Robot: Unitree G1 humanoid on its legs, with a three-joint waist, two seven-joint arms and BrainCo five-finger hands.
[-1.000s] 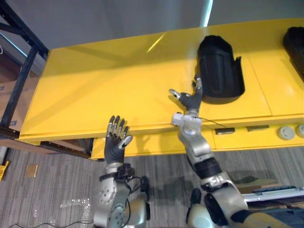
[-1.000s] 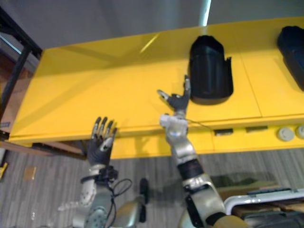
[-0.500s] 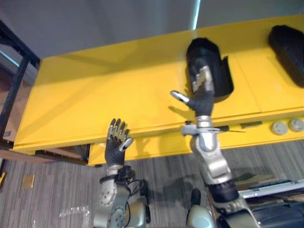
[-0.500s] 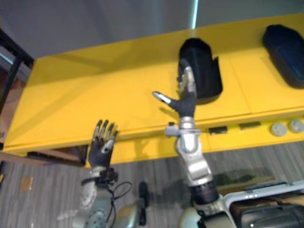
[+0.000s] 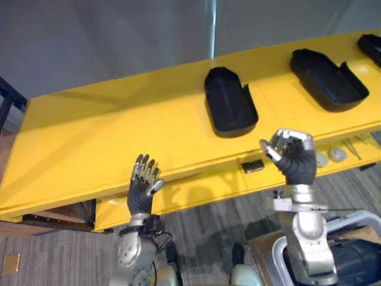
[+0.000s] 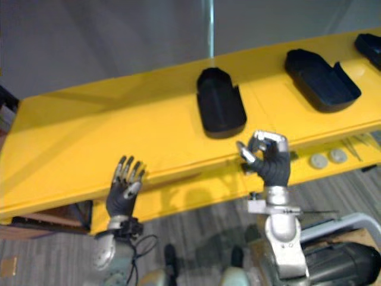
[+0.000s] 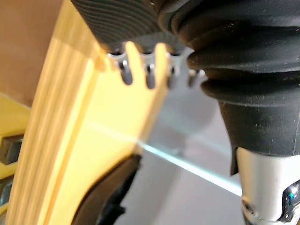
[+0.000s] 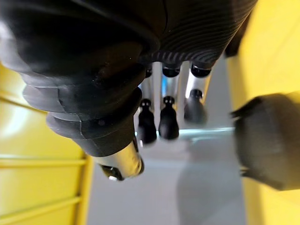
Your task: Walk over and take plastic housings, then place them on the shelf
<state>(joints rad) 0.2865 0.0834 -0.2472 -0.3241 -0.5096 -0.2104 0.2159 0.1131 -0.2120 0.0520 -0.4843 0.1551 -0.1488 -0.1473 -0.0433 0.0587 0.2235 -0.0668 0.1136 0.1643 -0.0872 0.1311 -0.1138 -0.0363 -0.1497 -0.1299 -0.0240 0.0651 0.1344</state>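
Right hand (image 5: pixel 293 161) is curled shut on nothing at the near edge of the yellow shelf (image 5: pixel 107 131). One black plastic housing (image 5: pixel 229 108) lies on the shelf just beyond it, and a second housing (image 5: pixel 327 72) lies farther right. Left hand (image 5: pixel 144 189) is raised with its fingers straight.

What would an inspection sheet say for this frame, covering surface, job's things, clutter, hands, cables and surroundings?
Surface: yellow worktop, broad and glossy, with a lower yellow ledge along its front.
Job's things: three black plastic housings lie on the worktop, neither hand touching them: nearest housing, second housing, third housing cut off at the corner.
Clutter: small dark block and two grey discs on the ledge.
Hands: left hand open, fingers straight, raised before the front edge; right hand curled, holding nothing.
Cables: black loops at the left wrist.
Surroundings: grey wall behind, striped grey floor, black frame at the left.
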